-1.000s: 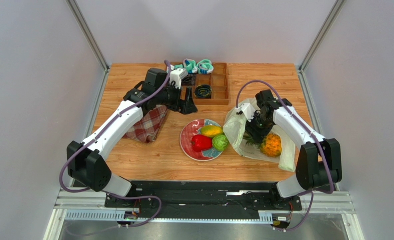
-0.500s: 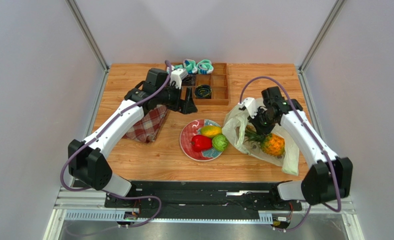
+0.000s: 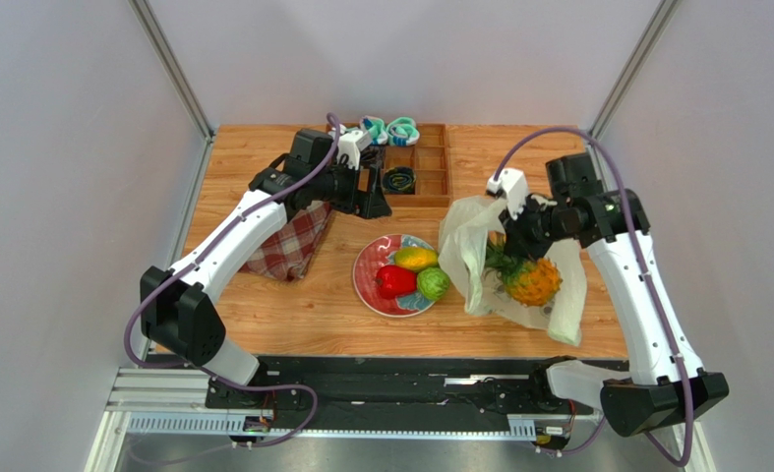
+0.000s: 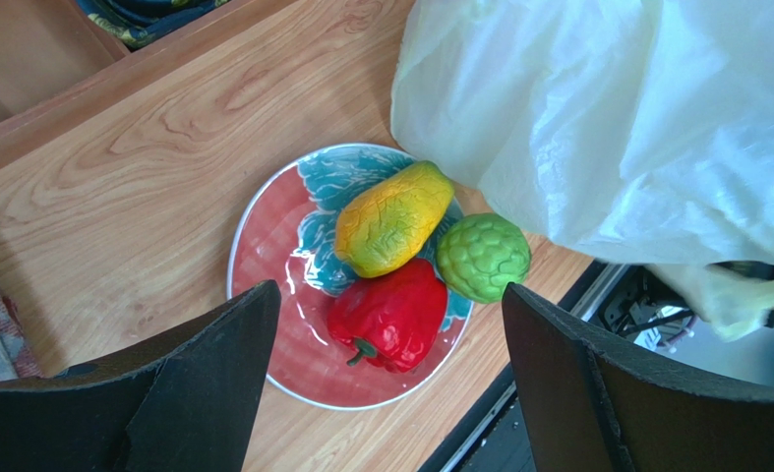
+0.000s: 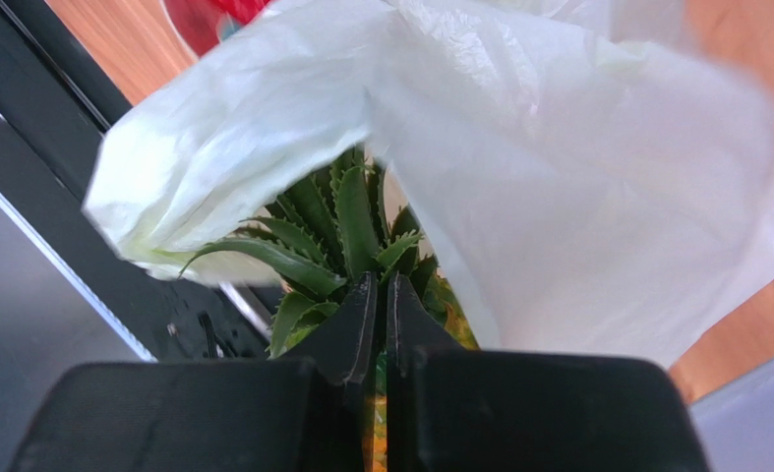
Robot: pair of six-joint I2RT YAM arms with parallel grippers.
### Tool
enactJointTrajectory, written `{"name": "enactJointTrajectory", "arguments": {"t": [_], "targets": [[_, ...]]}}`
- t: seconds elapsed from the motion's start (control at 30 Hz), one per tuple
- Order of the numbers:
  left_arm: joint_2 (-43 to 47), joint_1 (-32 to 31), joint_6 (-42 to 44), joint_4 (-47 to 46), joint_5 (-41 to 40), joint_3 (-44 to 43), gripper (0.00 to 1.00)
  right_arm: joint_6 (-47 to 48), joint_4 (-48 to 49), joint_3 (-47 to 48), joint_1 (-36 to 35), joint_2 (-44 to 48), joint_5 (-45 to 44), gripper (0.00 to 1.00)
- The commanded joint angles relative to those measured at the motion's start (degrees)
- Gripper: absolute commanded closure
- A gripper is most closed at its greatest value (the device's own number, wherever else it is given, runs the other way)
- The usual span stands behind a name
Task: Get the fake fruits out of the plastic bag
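right tool [image 5: 381,313] pinching pineapple [image 3: 533,282] crown, crown pointing far-left, long axis diagonal

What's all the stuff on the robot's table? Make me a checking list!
Surface: wooden table, bare wood between things.
Job's things: pineapple held up at the open plastic bag; mango, red pepper and green fruit on the plate.
Clutter: plaid cloth; wooden tray with rolled socks.
Grippers: left gripper open, holding nothing; right gripper shut on the pineapple's leafy crown.
Cables: purple cables along both arms.
Surroundings: grey walls, metal frame.
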State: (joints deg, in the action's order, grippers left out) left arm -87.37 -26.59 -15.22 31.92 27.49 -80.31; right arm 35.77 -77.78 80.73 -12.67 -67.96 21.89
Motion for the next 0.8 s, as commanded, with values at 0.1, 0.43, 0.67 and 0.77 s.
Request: {"name": "enactJointTrajectory", "arguments": {"t": [0.1,0.43,0.67,0.77], "targets": [[-0.34,-0.04,-0.25,-0.2,1.34,-3.27,0.08,-2.81,-17.91,29.11,-0.52,-8.84,13.19,1.0],[-0.25,-0.04,-0.16,-0.99,0.55,-3.01,0.08,3.34,-8.98,12.8,-1.75,-10.0,-34.06,1.0],[0.01,-0.04,0.55,-0.37,-0.06,-3.01,0.08,11.39,-8.09,21.21,-1.4,-4.91,-39.81,1.0],[-0.43,-0.04,0.28,-0.81,0.29,-2.83,0.08,18.6,-4.59,18.25,0.53,0.52,-44.29,1.0]]}}
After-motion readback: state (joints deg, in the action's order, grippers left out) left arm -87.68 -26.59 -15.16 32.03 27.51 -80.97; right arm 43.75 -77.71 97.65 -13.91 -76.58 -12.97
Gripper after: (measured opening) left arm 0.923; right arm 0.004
